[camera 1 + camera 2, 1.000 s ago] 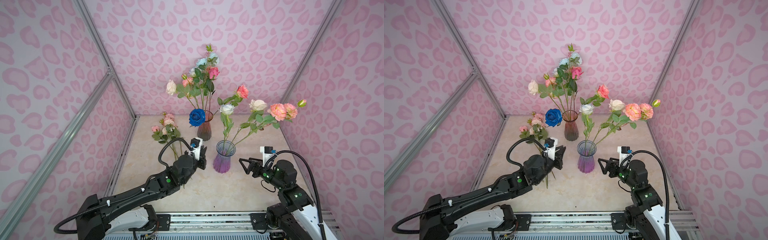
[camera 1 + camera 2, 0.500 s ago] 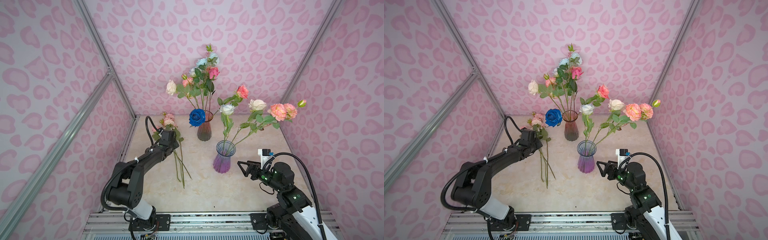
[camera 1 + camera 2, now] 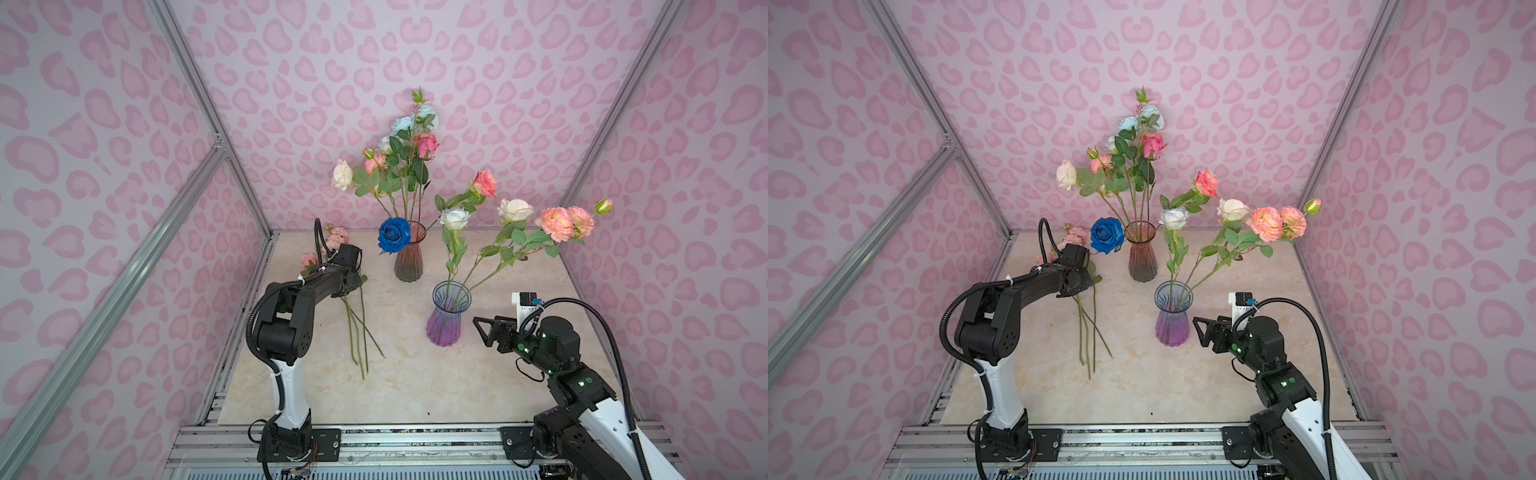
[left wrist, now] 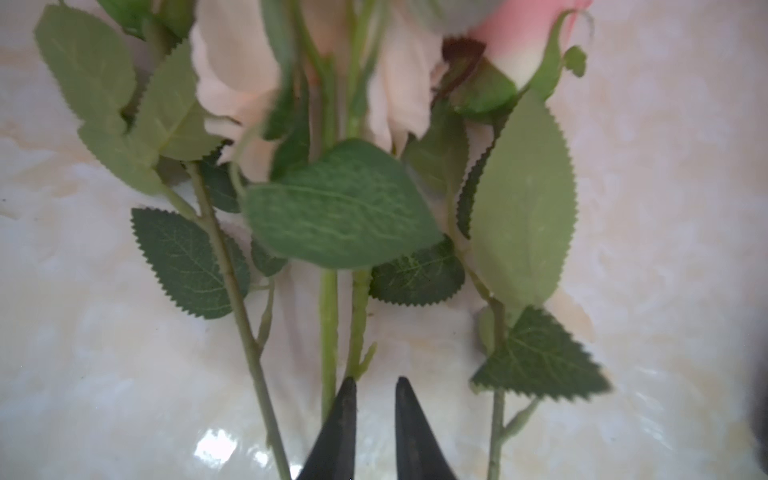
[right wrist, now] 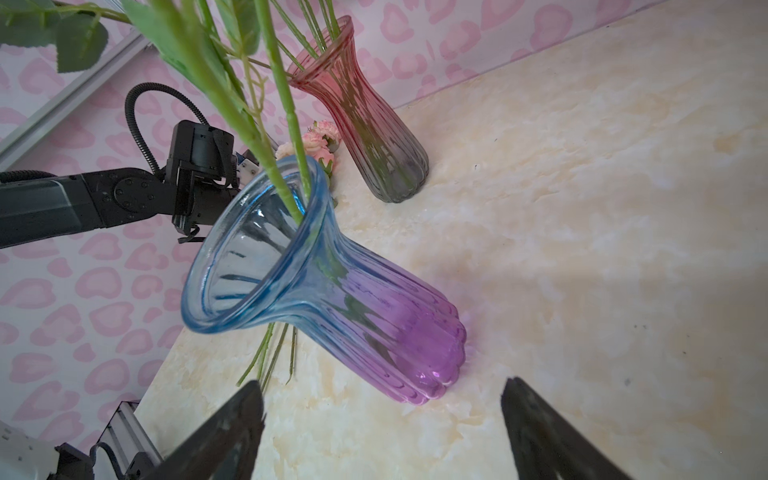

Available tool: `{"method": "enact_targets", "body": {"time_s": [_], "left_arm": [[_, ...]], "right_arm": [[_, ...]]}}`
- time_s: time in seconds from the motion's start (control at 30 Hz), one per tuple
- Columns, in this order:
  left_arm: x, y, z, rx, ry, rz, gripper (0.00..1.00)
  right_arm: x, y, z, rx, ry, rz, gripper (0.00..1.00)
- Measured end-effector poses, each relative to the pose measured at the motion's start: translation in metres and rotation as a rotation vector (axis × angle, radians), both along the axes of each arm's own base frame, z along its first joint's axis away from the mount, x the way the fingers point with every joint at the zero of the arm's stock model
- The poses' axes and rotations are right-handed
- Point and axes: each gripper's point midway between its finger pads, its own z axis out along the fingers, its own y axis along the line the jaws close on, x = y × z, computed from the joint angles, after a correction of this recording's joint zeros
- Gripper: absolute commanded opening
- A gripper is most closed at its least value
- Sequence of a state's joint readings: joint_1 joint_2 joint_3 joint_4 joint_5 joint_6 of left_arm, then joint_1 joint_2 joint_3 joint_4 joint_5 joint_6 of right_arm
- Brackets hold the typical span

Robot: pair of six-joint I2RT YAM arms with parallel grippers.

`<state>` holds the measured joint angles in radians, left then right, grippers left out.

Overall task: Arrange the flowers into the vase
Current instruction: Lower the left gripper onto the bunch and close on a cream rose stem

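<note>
Four loose flowers (image 3: 357,328) (image 3: 1088,328) lie on the table at the left, pink heads (image 3: 337,235) toward the back wall. My left gripper (image 3: 352,284) (image 4: 376,380) hangs just above their leafy stems (image 4: 328,316). Its fingers stand a narrow gap apart with bare table between them, and the nearest stem passes beside one fingertip. The blue-to-purple vase (image 3: 446,320) (image 3: 1170,320) (image 5: 374,324) holds several flowers. My right gripper (image 3: 482,332) (image 3: 1200,332) (image 5: 383,382) is wide open and empty, roughly level with that vase's rim and just right of it.
A red-to-grey vase (image 3: 409,259) (image 3: 1143,257) (image 5: 374,137) full of flowers, with a deep blue rose (image 3: 394,235) at its rim, stands behind the purple one. Pink patterned walls close in the table on three sides. A metal rail (image 3: 374,436) runs along the front.
My left gripper has moved from the middle front of the table back and left to above the loose flowers' stems. The right gripper has shifted only slightly.
</note>
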<state>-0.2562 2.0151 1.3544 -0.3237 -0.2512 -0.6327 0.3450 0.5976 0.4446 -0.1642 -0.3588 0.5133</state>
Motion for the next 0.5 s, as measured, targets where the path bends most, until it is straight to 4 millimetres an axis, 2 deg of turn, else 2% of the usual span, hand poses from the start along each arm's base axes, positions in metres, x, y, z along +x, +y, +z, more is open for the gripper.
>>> {"method": "enact_targets", "body": {"time_s": [0.17, 0.27, 0.33, 0.43, 0.5], "left_arm": [[0.002, 0.000, -0.003, 0.009, 0.008, -0.004, 0.19], [0.000, -0.005, 0.005, 0.004, 0.004, -0.038, 0.20], [-0.002, -0.010, 0.022, 0.004, -0.025, -0.064, 0.21], [0.001, -0.013, 0.061, 0.010, -0.113, -0.089, 0.22], [0.003, -0.006, 0.069, 0.021, -0.140, -0.076, 0.22]], "right_arm": [[0.003, 0.001, 0.004, 0.003, -0.022, 0.001, 0.90], [0.004, 0.000, 0.002, -0.005, -0.020, -0.008, 0.90], [0.004, -0.001, 0.001, -0.006, -0.019, -0.008, 0.90], [0.005, -0.001, -0.001, -0.007, -0.018, -0.011, 0.90], [0.006, -0.001, -0.002, -0.007, -0.018, -0.012, 0.90]]}}
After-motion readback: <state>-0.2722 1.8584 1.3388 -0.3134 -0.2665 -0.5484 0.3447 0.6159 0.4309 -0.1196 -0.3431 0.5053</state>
